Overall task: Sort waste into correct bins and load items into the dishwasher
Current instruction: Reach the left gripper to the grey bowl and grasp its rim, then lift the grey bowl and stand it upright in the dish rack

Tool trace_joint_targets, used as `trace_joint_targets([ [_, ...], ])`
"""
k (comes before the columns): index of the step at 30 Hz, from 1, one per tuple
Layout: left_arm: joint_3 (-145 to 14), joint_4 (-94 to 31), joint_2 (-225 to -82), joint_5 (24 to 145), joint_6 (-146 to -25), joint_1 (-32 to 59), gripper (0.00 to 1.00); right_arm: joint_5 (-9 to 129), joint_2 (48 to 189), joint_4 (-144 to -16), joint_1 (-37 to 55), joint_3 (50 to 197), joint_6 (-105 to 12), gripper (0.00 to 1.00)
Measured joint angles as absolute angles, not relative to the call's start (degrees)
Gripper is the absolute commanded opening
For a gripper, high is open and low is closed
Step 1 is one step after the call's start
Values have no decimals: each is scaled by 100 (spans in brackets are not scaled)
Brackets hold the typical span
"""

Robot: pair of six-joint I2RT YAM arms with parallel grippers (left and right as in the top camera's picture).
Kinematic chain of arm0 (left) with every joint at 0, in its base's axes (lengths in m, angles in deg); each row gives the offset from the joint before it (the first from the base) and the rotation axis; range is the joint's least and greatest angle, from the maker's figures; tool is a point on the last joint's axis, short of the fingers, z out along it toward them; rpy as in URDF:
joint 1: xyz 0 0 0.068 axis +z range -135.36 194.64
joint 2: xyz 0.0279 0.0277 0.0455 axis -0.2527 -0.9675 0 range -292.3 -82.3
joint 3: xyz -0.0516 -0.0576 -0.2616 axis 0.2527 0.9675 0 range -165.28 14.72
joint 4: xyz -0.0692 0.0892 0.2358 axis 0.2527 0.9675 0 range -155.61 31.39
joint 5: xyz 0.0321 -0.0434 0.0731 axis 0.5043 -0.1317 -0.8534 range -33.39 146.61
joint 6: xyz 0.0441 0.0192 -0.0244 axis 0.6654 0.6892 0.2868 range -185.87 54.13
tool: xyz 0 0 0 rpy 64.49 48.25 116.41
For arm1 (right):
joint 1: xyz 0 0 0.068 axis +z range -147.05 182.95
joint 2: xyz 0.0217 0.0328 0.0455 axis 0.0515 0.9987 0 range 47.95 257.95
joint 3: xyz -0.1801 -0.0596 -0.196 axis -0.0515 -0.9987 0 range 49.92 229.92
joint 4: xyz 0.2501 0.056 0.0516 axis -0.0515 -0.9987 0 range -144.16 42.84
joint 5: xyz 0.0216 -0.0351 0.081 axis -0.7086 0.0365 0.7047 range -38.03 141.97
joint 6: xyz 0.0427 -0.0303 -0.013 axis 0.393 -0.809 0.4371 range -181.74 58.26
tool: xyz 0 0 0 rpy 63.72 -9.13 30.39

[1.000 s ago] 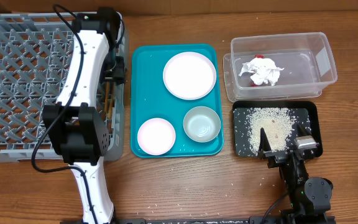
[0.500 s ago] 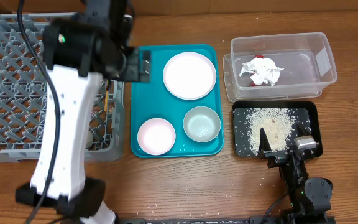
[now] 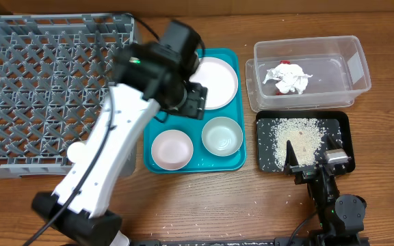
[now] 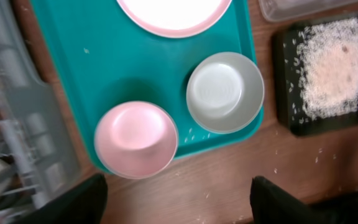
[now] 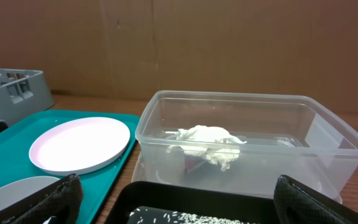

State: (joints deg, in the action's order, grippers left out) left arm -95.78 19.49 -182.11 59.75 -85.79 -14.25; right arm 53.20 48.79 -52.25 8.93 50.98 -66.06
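Observation:
My left gripper (image 3: 191, 98) hangs open and empty over the teal tray; its fingertips (image 4: 176, 190) frame the small pink bowl (image 4: 136, 138) and the grey-green bowl (image 4: 224, 92). The pale pink plate (image 3: 214, 80) lies at the tray's back. The clear tub (image 3: 351, 65) holds crumpled white tissue (image 3: 291, 79) and a red wrapper (image 3: 284, 63). The black tray (image 3: 340, 123) holds rice (image 3: 296, 137). My right gripper (image 3: 312, 156) is open and empty at the black tray's front edge (image 5: 176, 186). The grey dish rack (image 3: 40, 82) stands at the left. The chopsticks are hidden.
The teal serving tray (image 3: 157, 102) sits between the rack and the bins. Loose rice grains (image 3: 169, 229) lie on the wood near the front edge. A small white round thing (image 3: 77, 152) shows at the rack's front right, beside my left arm.
My left arm has swung right, from the dish rack's right side to above the teal tray. The right arm has not moved.

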Motion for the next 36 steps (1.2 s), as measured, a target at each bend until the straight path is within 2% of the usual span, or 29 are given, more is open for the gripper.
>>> trace_joint_targets([
  [4, -8159, 686, -18266, 6097, -9252, -1641, 63, 5318, 4879, -5222, 893, 5098, -6604, 100],
  [9, -6817, -656, -18438, 6176, -9722, -1914, 62, 5320, 4879, -5227, 893, 5098, -6604, 100],
  [11, -6509, -949, -18537, 6180, -9808, -1982, 57, 5323, 4879, -5229, 893, 5098, -6604, 100],
  [14, -6256, -1237, -18766, 6178, -9915, -2034, 47, 5323, 4879, -5227, 893, 5098, -6604, 100],
  [16, -6190, -1487, -19000, 6171, -9948, -2054, 36, 5318, 4879, -5227, 893, 5098, -6606, 100],
  [18, -6175, -1727, -19254, 6161, -9908, -2054, 22, 5320, 4879, -5222, 893, 5098, -6604, 100],
  [20, -6166, -1766, -19455, 6143, -9875, -2054, 4, 5323, 4879, -5227, 893, 5098, -6606, 100],
  [27, -6448, -1246, -19540, 6132, -9871, -2013, 4, 5320, 4879, -5225, 893, 5098, -6606, 100],
  [32, -7753, -5, -19352, 5793, -9768, -1739, 4, 5318, 4879, -5229, 893, 5098, -6604, 100],
  [36, -8994, 988, -18917, 4858, -9517, -1403, 4, 5323, 4879, -5229, 893, 5098, -6602, 100],
])
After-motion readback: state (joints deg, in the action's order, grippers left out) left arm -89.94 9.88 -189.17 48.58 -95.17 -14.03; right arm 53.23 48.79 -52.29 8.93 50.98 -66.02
